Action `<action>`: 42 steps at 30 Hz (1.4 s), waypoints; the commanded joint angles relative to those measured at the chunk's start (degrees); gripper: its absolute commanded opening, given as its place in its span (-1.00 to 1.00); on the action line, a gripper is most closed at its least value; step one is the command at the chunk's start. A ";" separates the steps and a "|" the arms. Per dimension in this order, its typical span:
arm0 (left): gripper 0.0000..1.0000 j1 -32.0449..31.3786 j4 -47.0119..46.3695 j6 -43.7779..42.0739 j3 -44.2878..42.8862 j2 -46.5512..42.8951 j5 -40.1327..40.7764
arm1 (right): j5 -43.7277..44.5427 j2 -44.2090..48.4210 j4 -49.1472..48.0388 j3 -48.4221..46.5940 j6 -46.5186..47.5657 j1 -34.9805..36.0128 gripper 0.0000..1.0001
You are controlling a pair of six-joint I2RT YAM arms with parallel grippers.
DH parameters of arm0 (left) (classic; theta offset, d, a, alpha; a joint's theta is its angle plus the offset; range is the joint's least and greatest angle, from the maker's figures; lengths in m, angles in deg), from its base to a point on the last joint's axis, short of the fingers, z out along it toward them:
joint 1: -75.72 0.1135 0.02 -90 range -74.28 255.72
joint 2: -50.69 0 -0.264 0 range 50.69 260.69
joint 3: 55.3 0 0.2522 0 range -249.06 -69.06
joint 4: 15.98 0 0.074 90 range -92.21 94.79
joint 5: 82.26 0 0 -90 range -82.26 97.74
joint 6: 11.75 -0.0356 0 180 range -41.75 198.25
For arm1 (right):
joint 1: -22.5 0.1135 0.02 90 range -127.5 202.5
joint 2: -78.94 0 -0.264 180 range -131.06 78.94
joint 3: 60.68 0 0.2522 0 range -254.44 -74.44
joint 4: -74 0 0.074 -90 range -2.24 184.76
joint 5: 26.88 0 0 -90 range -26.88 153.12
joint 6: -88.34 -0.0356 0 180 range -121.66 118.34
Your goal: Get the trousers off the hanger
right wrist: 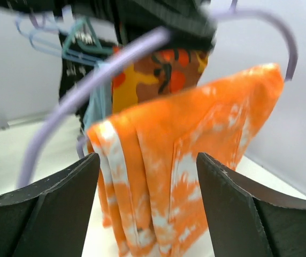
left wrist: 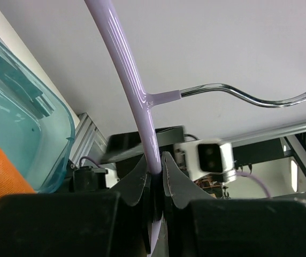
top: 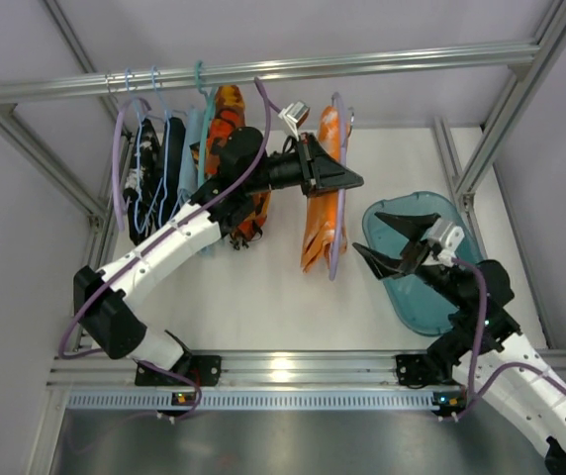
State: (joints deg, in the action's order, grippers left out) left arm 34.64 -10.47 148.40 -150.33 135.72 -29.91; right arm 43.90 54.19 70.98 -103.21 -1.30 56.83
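Here the left gripper (left wrist: 155,163) has its jaws pinched tight on the lilac hanger (left wrist: 125,64) (near its metal hook (left wrist: 238,93)). The orange trousers (right wrist: 185,160) hang folded over that hanger, seemingly clear of the table (top: 263,297). The right gripper (top: 367,233), jaws wide apart, faces them without touching.

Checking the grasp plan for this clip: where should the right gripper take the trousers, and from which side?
Probably the hanging folded layers of the trousers, below the hanger bar, straight on from the right: the open right gripper faces them, the cloth drapes free there, and the left gripper clamps the hanger steady.
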 commanded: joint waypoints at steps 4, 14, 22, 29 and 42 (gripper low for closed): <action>-1.00 -0.05 -10.29 0.34 -6.88 -1.45 1.44 | -0.20 -2.56 -8.53 6.01 8.17 0.04 0.54; -1.00 0.30 -9.77 -0.19 -6.79 -0.75 1.53 | 2.08 -9.43 -18.82 7.42 8.34 1.88 0.63; -1.00 0.47 -8.71 -1.59 -7.31 0.39 1.44 | -1.42 -9.53 -19.27 7.85 8.16 3.12 0.75; -1.00 0.47 -7.22 -2.39 -8.46 1.36 1.61 | -2.40 -6.98 -16.01 9.17 10.19 4.08 0.93; -1.00 0.39 -6.25 -2.74 -11.10 2.24 1.44 | 8.05 -15.06 -20.22 6.27 9.40 4.17 0.77</action>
State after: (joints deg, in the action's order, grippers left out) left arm 34.92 -6.99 147.52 -156.39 139.88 -28.57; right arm 49.43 40.11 56.01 -94.03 7.77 59.95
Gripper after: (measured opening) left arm 0.113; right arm 0.888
